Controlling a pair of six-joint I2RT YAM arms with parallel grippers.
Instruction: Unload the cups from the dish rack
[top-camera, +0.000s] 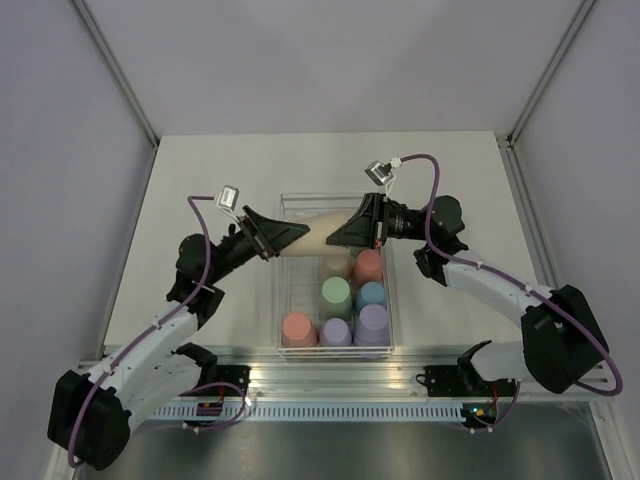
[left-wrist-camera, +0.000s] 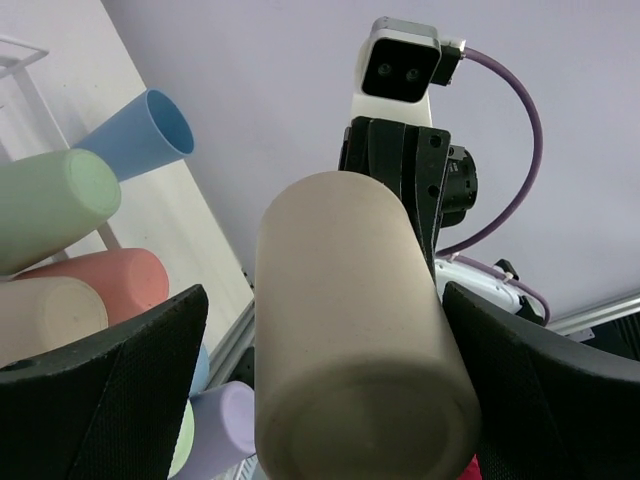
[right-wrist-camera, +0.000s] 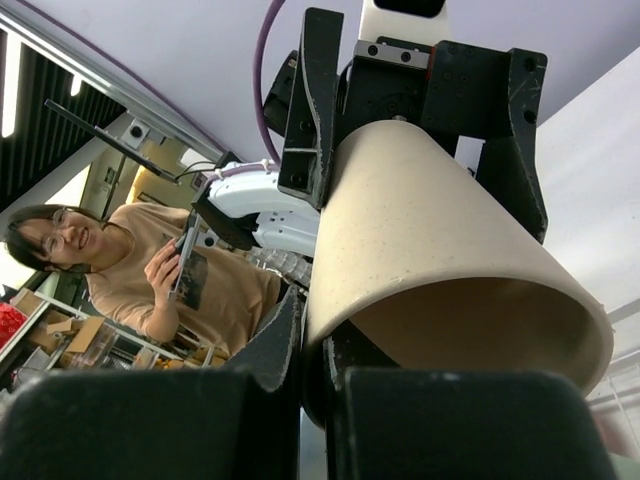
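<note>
A beige cup (top-camera: 318, 241) hangs on its side above the far end of the white wire dish rack (top-camera: 300, 196), between both grippers. My right gripper (top-camera: 347, 233) is shut on its rim: in the right wrist view (right-wrist-camera: 320, 340) one finger is inside the cup (right-wrist-camera: 430, 250) and one outside. My left gripper (top-camera: 283, 238) is open around the cup's base. In the left wrist view (left-wrist-camera: 325, 292) there is a gap between the left finger (left-wrist-camera: 110, 390) and the cup (left-wrist-camera: 350, 320). Several cups stand upside down in the rack, among them salmon (top-camera: 298, 328), green (top-camera: 336, 293), blue (top-camera: 371, 296) and lavender (top-camera: 372, 322).
The rack sits mid-table on a beige top (top-camera: 200, 180), close to the aluminium rail (top-camera: 330, 377) at the near edge. Grey walls enclose the table at the back and sides. In the left wrist view the racked cups show at the left, such as a blue one (left-wrist-camera: 150, 135).
</note>
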